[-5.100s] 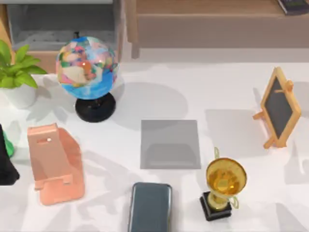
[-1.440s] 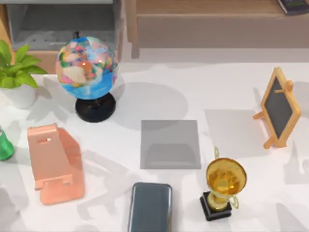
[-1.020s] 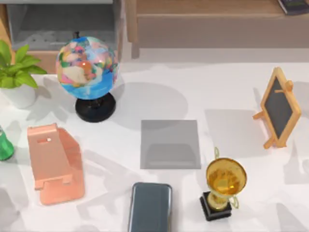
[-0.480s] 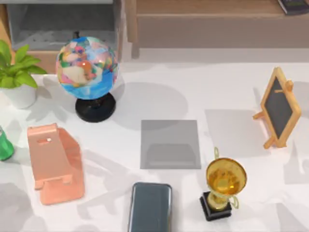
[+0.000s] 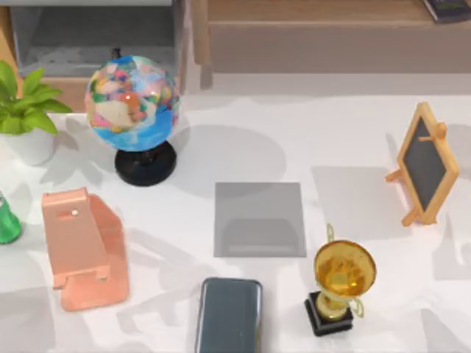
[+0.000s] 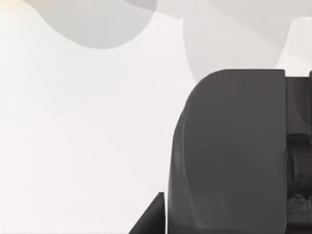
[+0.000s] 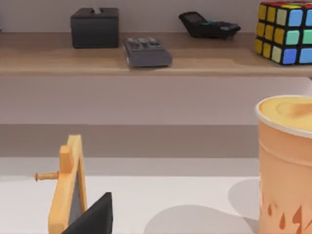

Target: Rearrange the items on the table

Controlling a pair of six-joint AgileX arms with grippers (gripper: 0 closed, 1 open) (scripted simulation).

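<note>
The slate-grey smartphone (image 5: 229, 315) lies flat at the front middle of the white table (image 5: 346, 147), partly cut off by the top view's lower edge. Nothing holds it. In the left wrist view a dark grey computer mouse held by my left gripper (image 6: 229, 156) hangs over bare white tabletop (image 6: 73, 146). In the right wrist view a dark tip of my right gripper (image 7: 95, 217) sits low, near the wooden easel (image 7: 68, 190).
A grey square pad (image 5: 259, 219) lies mid-table behind the phone. A gold trophy (image 5: 343, 276) stands to the phone's right and a pink stand (image 5: 85, 250) to its left. Globe (image 5: 132, 103), plant (image 5: 26, 110), green bottle (image 5: 6, 220) and chalkboard easel (image 5: 425, 163) ring the table; an orange cup (image 7: 286, 161) is close by.
The dark arm at the top view's left edge five seconds ago is gone from it. Shadows at the front left have shifted. The phone and other things have not moved.
</note>
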